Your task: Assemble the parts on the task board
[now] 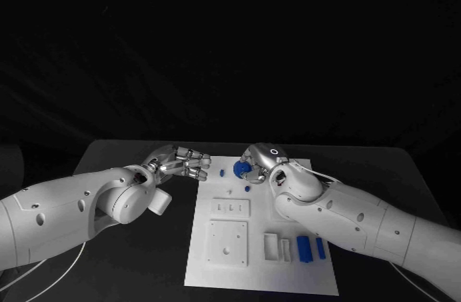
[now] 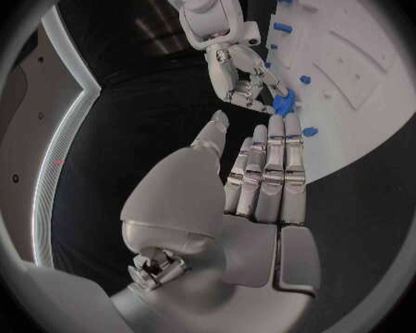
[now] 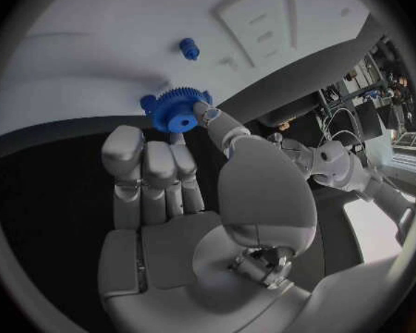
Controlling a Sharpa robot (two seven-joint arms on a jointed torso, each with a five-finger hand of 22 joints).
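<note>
Board (image 1: 216,262) on a black surface (image 1: 115,157), dark room.
Right hand (image 1: 258,163) pinches a blue gear (image 3: 178,110) at 12 o'clock, its flat face toward the palm; left hand (image 1: 180,162) spread, empty.

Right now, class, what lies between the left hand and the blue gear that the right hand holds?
In the head view, a small blue peg stands on the task board between the left hand and the blue gear in the right hand.

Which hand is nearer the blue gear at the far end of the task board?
Right. The right hand pinches the blue gear over the task board; the left hand hovers beside the board's far left corner, empty.
</note>
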